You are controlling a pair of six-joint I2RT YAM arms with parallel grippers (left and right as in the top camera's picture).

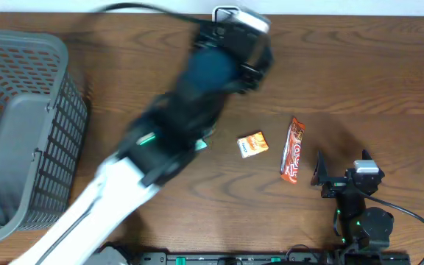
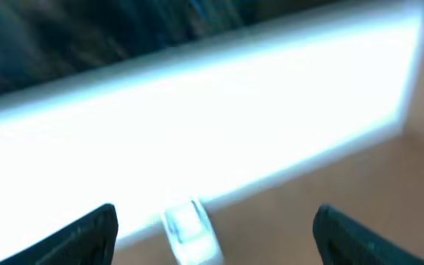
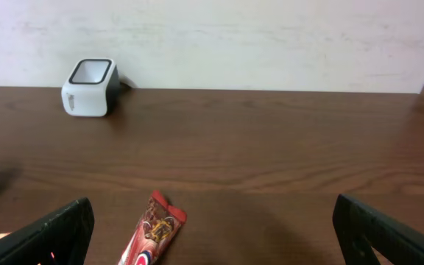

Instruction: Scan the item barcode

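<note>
Overhead: left arm blurred near scanner (image 1: 239,16).
Both claws spread, empty; snack pack (image 1: 252,144) & bar (image 1: 294,150) unheld — arm well above scanner.

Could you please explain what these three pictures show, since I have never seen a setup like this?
These are two robot arms at a wooden table, photographed from three places. One camera looks straight down; the other two sit on the arms' wrists, so each shows its own dark fingers at the bottom corners. From above, the left end effector is blurred, reaching toward the white barcode scanner by the far wall. The right end effector waits near the front edge. Both are open and hold nothing. On the table lie a red snack bar, a small orange packet and a grey basket.
</note>
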